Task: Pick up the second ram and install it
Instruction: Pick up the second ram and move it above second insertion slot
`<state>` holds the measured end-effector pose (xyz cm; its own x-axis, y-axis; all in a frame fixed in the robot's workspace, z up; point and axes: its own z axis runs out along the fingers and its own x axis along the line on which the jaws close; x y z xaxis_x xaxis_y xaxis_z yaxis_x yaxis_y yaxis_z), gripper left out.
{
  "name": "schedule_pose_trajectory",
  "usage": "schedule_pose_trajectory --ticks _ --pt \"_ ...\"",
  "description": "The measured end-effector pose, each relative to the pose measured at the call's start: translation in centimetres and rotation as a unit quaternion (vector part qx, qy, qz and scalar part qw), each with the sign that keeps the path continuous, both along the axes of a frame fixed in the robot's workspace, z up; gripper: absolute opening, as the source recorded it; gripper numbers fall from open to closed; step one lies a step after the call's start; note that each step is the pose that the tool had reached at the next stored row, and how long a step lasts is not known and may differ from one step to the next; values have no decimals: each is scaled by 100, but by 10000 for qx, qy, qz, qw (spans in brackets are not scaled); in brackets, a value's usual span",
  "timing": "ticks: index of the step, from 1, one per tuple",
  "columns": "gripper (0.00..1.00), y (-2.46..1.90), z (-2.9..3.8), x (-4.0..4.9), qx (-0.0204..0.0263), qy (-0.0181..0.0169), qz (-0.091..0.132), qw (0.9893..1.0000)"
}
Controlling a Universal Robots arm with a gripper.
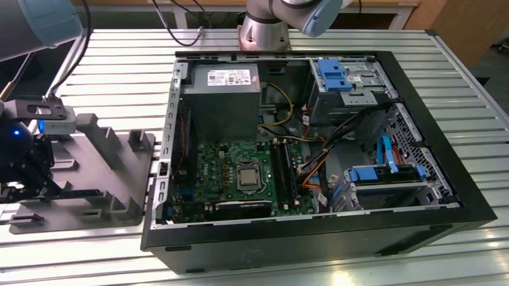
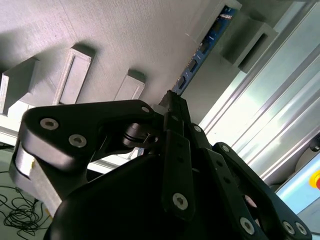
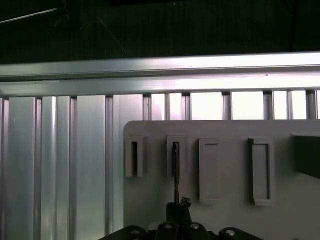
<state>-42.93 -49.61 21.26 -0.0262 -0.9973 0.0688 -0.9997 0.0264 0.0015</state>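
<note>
Second ram (image 2: 204, 49), thin dark-blue stick, in gripper (image 2: 172, 101).

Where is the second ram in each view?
Exterior view: too hidden to tell, at the pincer over the grey tray, at the exterior view's left.
Second wrist view: the second ram, a blue stick standing in the grey tray, held by the pincer.
First wrist view: edge-on, a thin dark line from tray slot to pincer.
Shared landmark: the grey tray.

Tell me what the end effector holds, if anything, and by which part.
The ram, pinched at the end nearest the end effector; the rest of it sits in a tray slot.
</note>
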Motion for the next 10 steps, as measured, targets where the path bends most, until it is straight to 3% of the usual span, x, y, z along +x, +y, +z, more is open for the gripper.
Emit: schedule_pose_trajectory --ticks 10 --pt "12 0 70 0 0 0 0 10000"
